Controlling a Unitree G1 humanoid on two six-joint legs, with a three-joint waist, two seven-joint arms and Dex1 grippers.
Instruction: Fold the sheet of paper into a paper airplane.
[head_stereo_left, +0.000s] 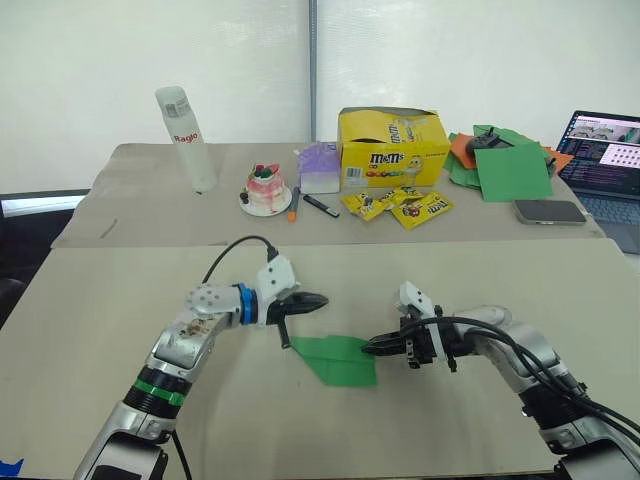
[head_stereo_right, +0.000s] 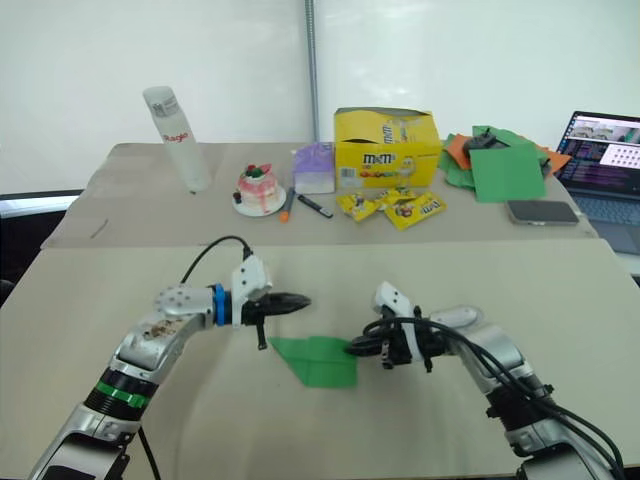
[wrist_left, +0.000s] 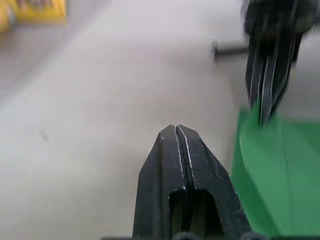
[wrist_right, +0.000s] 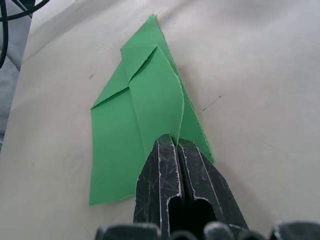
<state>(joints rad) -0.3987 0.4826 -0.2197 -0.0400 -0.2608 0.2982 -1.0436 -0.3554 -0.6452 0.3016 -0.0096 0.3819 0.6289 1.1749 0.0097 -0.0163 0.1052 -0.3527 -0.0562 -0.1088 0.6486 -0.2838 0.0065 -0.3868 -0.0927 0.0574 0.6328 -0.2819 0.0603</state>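
Head views: the plane, a creased green wedge, lies on the near table well in front of the yellow box, whose torn-open top hides its contents. Left wrist view: left gripper pressed closed, empty, beside the plane. Right wrist view: right gripper pinches the plane's raised fold; the fingers cover that edge.
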